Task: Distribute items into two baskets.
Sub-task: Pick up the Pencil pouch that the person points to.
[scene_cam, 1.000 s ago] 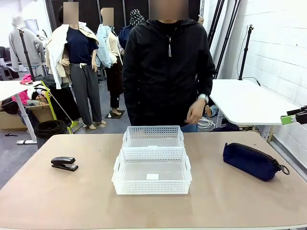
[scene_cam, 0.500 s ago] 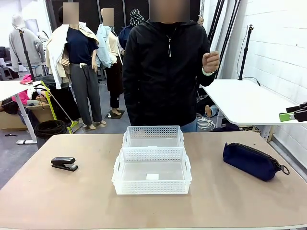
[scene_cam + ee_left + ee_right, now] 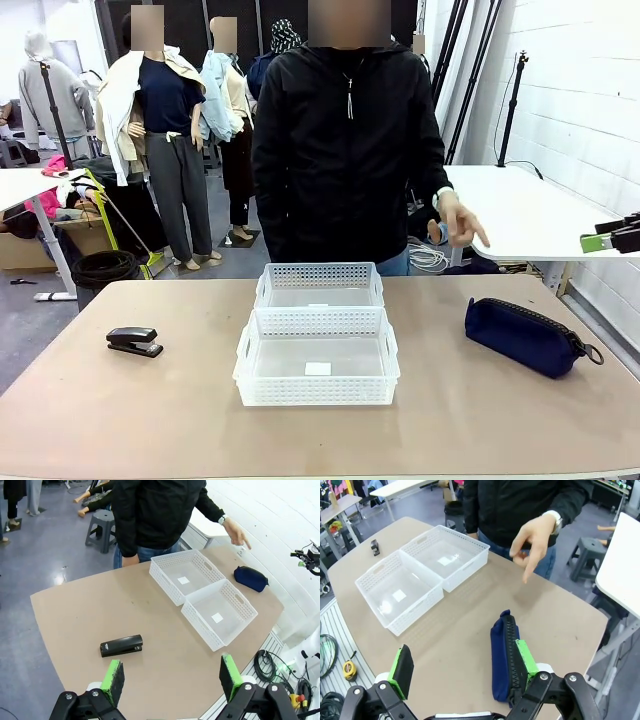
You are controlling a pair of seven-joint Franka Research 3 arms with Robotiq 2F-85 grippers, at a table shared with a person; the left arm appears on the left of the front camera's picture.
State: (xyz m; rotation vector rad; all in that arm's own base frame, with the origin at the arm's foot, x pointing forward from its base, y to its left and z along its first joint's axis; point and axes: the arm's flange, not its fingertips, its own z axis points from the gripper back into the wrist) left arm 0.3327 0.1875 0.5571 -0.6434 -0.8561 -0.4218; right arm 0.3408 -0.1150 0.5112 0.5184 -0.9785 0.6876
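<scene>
Your right end effector [image 3: 464, 662] hangs wide open and empty over the navy pouch [image 3: 501, 650] by the bench's right edge, the two baskets [image 3: 317, 385] empty mid-bench, and descending now risks striking the person's hand [image 3: 535, 540] pointing toward that pouch.

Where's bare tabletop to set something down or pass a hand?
Bare table: the stretch between the stapler and the near basket; the gap between that basket and the navy pouch; the strip along the robot's edge. Crowded: the middle, where the far basket butts against the near one. The person's hand points down above the far edge near the pouch.
</scene>
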